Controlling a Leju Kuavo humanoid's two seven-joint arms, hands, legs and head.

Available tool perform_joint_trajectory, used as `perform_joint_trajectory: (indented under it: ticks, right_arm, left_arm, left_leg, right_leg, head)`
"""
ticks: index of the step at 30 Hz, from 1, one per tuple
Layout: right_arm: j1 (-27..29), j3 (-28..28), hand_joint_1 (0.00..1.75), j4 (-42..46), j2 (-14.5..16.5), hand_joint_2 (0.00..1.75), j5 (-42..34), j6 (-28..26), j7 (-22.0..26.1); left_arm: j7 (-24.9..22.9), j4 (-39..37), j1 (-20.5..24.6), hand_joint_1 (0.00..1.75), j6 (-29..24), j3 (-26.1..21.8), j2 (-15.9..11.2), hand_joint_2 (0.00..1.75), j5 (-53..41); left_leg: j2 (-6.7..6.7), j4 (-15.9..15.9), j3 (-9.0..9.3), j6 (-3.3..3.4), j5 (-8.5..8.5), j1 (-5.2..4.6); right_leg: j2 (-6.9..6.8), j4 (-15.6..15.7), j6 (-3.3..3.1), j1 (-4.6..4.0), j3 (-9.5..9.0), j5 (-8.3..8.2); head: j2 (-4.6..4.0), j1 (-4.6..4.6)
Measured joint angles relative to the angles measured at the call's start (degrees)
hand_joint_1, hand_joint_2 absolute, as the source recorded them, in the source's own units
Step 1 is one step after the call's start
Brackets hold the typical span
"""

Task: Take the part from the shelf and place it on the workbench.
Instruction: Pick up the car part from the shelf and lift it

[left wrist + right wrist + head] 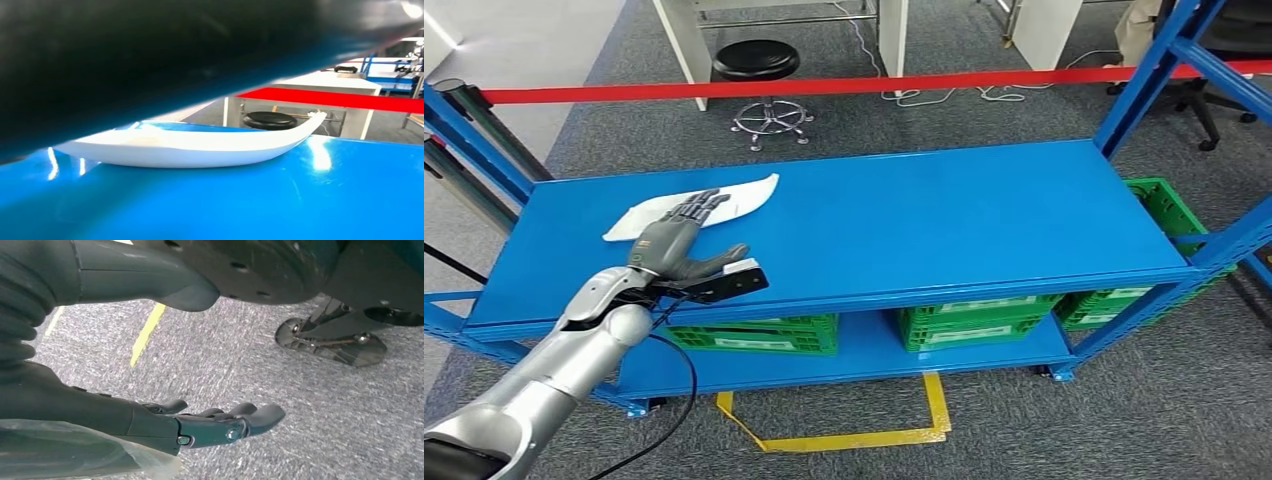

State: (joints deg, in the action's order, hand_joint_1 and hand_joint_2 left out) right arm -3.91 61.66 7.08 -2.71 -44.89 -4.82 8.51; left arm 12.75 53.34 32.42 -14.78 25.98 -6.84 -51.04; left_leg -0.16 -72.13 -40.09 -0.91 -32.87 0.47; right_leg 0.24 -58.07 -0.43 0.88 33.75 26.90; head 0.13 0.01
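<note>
On the blue shelf, the white part lies flat at the left end, the left hand extended over it, apparently not gripping, while the right hand hangs open above the carpet.

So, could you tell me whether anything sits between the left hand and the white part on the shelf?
Nothing visible does. The left hand reaches over the blue shelf with its fingers already above the white part, and only bare shelf lies around it.
</note>
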Motion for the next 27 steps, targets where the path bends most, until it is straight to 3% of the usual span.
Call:
perform_joint_trajectory:
  ticks: [1, 2, 3, 5, 6, 7, 11, 13, 15, 16, 17, 18, 20, 21, 23, 25, 27]
  right_arm:
    - [0.0, 0.0, 0.0, 0.0, 0.0, 1.75, 0.0, 0.0, 0.0]
    - [0.1, 0.0, 0.0, 0.0, 0.0, 1.75, -0.1, 0.0, 0.0]
    - [0.1, 0.0, 0.0, 0.0, 0.0, 1.75, -0.1, 0.1, 0.0]
    - [0.0, 0.0, 0.0, 0.0, 0.0, 1.75, -0.2, 0.1, 0.0]
    - [0.0, 0.0, 0.0, 0.0, 0.1, 1.75, -0.2, 0.1, 0.0]
    - [0.0, 0.0, 0.0, 0.0, 0.1, 1.75, -0.2, 0.1, 0.0]
    - [0.0, 0.1, 0.0, 0.0, 0.2, 1.75, -0.3, 0.1, 0.0]
    - [0.0, 0.1, 0.0, 0.0, 0.2, 1.75, -0.3, 0.0, 0.0]
    - [0.0, 0.1, 0.0, 0.0, 0.2, 1.75, -0.4, 0.0, 0.0]
    - [0.0, 0.2, 0.0, 0.0, 0.2, 1.75, -0.4, 0.0, 0.0]
    - [0.1, 0.2, 0.0, 0.0, 0.2, 1.75, -0.4, 0.0, 0.0]
    - [0.1, 0.3, 0.0, 0.0, 0.2, 1.75, -0.4, 0.0, 0.0]
    - [0.0, 0.4, 0.0, 0.0, 0.2, 1.75, -0.4, 0.0, 0.0]
    - [0.0, 0.4, 0.0, 0.0, 0.2, 1.75, -0.4, 0.0, 0.0]
    - [-0.1, 0.4, 0.0, 0.0, 0.2, 1.75, -0.4, 0.0, 0.0]
    - [0.0, 0.4, 0.0, 0.0, 0.2, 1.75, -0.4, 0.0, 0.0]
    - [0.0, 0.4, 0.0, 0.0, 0.2, 1.75, -0.4, 0.0, 0.0]
  left_arm:
    - [0.0, -0.1, -0.1, 0.0, 0.0, 0.0, 0.0, 0.0, 0.0]
    - [0.0, -0.1, -0.2, 0.0, 0.0, -0.1, 0.0, 0.0, 0.0]
    - [0.0, -0.2, -0.3, 0.0, 0.0, -0.1, 0.0, 0.0, 0.0]
    - [0.1, -0.2, -0.1, 0.0, -0.1, -0.2, 0.0, 0.0, 0.0]
    - [0.1, -0.2, -0.1, 0.0, -0.2, -0.3, 0.0, 0.0, 0.0]
    - [0.1, -0.2, 0.0, 0.0, -0.2, -0.3, 0.0, 0.0, 0.0]
    - [0.1, -0.2, -0.1, 0.0, -0.4, -0.4, 0.0, 0.0, 0.0]
    - [0.1, -0.2, -0.1, 0.0, -0.4, -0.5, 0.0, 0.0, 0.0]
    - [0.1, -0.2, -0.2, 0.0, -0.4, -0.5, 0.0, 0.0, 0.0]
    - [0.1, -0.2, -0.4, 0.0, -0.4, -0.5, 0.0, 0.0, 0.0]
    - [0.1, -0.3, -0.5, 0.0, -0.4, -0.5, 0.0, 0.0, 0.0]
    - [0.1, -0.3, -0.6, 0.0, -0.4, -0.5, 0.0, 0.0, 0.0]
    - [0.1, -0.4, -0.5, 0.0, -0.4, -0.5, 0.0, 0.0, 0.0]
    - [0.1, -0.4, -0.5, 0.0, -0.4, -0.5, 0.0, 0.0, 0.0]
    - [0.1, -0.4, -0.4, 0.0, -0.5, -0.5, 0.0, 0.0, 0.0]
    - [0.2, -0.4, -0.4, 0.0, -0.5, -0.5, 0.0, 0.0, 0.0]
    - [0.2, -0.4, -0.3, 0.0, -0.5, -0.5, 0.0, 0.0, 0.0]
  left_leg:
    - [0.0, -2.2, -1.04, 0.04, -0.41, 0.0]
    - [0.0, -2.2, -1.15, 0.19, 0.31, -0.02]
    - [0.0, 0.1, -0.18, 0.46, 2.04, -0.06]
    - [0.01, 7.9, 3.4, 1.31, 5.98, -0.32]
    - [0.01, 11.1, 4.84, 1.64, 6.96, -0.5]
    - [0.01, 13.0, 5.64, 1.86, 7.27, -0.69]
    - [0.0, 14.5, 6.14, 2.42, 7.34, -0.64]
    - [0.05, 15.0, 6.41, 2.81, 7.56, -0.35]
    - [0.05, 14.9, 6.43, 3.01, 7.49, -0.37]
    - [0.05, 14.9, 6.46, 3.03, 7.44, -0.38]
    - [0.03, 14.9, 6.5, 3.02, 7.38, -0.38]
    - [0.02, 14.9, 6.59, 2.94, 7.29, -0.35]
    - [-0.02, 14.7, 6.74, 2.56, 6.96, -0.36]
    - [-0.04, 14.4, 6.68, 2.31, 6.78, -0.46]
    - [-0.07, 14.1, 6.48, 1.84, 6.62, -0.67]
    - [-0.08, 14.0, 6.47, 1.4, 6.49, -0.63]
    - [-0.04, 12.1, 5.82, 0.8, 5.09, -0.49]
  right_leg:
    - [0.01, 0.0, -0.04, -0.07, -0.02, 0.02]
    - [0.02, 0.0, -0.05, -0.15, -0.05, 0.03]
    - [0.04, 0.0, -0.05, -0.23, -0.11, 0.05]
    - [0.07, 0.0, 0.04, -0.39, -0.23, 0.14]
    - [0.08, -0.1, 0.18, -0.47, -0.17, 0.21]
    - [0.06, -0.1, 0.42, -0.49, -0.05, 0.21]
    - [-0.06, -0.5, 1.72, -0.35, 0.5, 0.66]
    - [-0.05, -4.7, 2.23, -0.28, 2.63, 3.07]
    - [-0.08, -12.4, 2.64, -0.21, 6.47, 6.31]
    - [-0.09, -15.1, 2.78, -0.18, 7.95, 6.92]
    - [-0.1, -15.8, 2.87, -0.18, 8.55, 6.44]
    - [-0.11, -14.0, 2.89, -0.16, 7.87, 4.81]
    - [-0.15, -6.5, 2.78, -0.18, 4.37, 0.89]
    - [-0.13, -3.1, 2.56, -0.2, 2.65, -0.23]
    - [-0.04, -0.4, 1.91, -0.33, 1.15, -0.38]
    - [-0.02, -0.3, 1.15, -0.3, 0.99, -0.4]
    - [-0.06, -0.2, 0.43, -0.13, 0.69, -0.37]
  head:
    - [0.0, -0.01]
    - [0.0, 0.0]
    - [0.0, 0.0]
    - [0.0, 0.04]
    - [0.0, 0.03]
    - [0.0, 0.07]
    - [0.0, 0.1]
    - [0.0, 0.26]
    - [0.0, 0.4]
    - [0.0, 0.4]
    - [0.0, 0.42]
    - [0.0, 0.4]
    - [0.0, 0.42]
    - [0.0, 0.39]
    - [0.01, 0.35]
    - [0.01, 0.34]
    - [0.01, 0.18]
